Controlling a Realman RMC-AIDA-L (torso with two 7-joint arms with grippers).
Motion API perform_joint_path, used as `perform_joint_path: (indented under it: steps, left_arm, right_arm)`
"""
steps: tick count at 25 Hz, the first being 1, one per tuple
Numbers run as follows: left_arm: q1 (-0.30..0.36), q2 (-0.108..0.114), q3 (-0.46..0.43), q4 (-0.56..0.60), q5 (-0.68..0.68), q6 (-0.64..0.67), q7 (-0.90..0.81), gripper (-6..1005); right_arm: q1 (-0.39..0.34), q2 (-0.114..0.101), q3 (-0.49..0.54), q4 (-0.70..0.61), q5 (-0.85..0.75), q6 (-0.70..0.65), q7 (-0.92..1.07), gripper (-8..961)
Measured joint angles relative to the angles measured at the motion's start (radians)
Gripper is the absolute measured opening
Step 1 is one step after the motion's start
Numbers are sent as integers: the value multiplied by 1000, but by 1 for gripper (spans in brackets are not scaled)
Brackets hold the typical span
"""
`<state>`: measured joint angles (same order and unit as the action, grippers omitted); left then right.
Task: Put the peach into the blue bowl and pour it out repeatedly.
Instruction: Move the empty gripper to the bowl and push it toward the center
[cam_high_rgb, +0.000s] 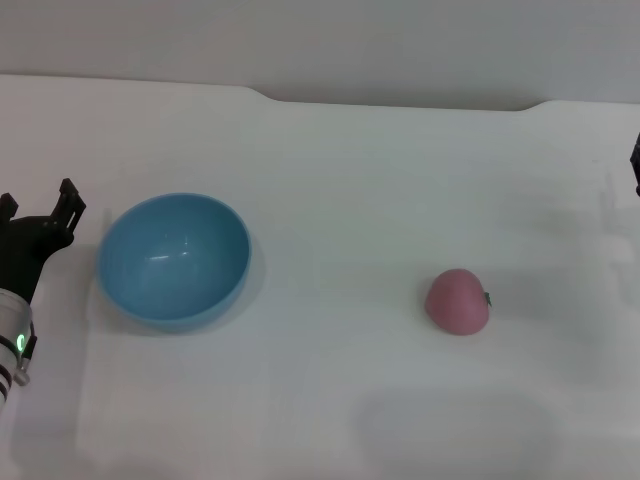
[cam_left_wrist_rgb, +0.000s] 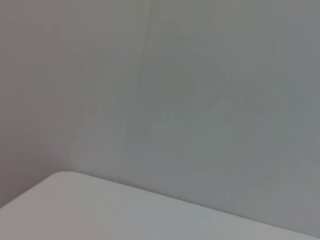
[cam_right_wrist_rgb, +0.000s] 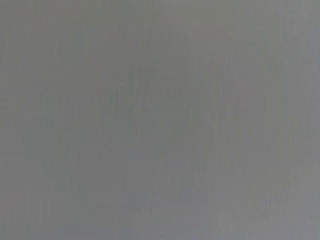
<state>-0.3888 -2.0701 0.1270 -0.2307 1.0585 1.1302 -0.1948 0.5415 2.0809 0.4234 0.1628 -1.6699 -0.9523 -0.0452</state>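
On a white table (cam_high_rgb: 330, 400), seen from the head cam, the blue bowl (cam_high_rgb: 174, 260) sits upright toward 9 o'clock w/ nothing inside it. The peach (cam_high_rgb: 459, 301) lies on the tabletop toward 4 o'clock of centre, well apart from the bowl, its small dark stem nub pointing to 3 o'clock. The left gripper (cam_high_rgb: 38, 208) is at the 9 o'clock edge, just beside the bowl's rim but not touching it; its two black fingers are spread apart w/ a clear gap and hold nothing. A green light glows on the left arm's wrist. The right gripper (cam_high_rgb: 635, 165) shows only as a dark sliver at the 3 o'clock edge, well apart from the peach; can't tell how its fingers stand. The left wrist cam shows a table corner and grey wall; the right wrist cam shows plain grey only.
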Motion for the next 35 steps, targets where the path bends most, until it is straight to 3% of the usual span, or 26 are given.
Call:
perform_joint_path:
  steps: [8, 23, 27, 35]
  left_arm:
    - [-2, 1, -13, -1, -7, -19, 0, 802]
    - [-10, 5, -199, 8, -7, -28, -41, 801]
    - [-37, 8, -244, 29, -3, -26, -54, 801]
    - [-136, 9, -237, 51, -2, -9, -54, 801]
  right_arm:
    - [5, -1, 0, 2, 0, 1, 1, 520]
    - [15, 1, 26, 11, 8, 1, 3, 521]
    - [11, 1, 27, 12, 9, -1, 3, 521]
    - [16, 0, 27, 4, 10, 27, 3, 520]
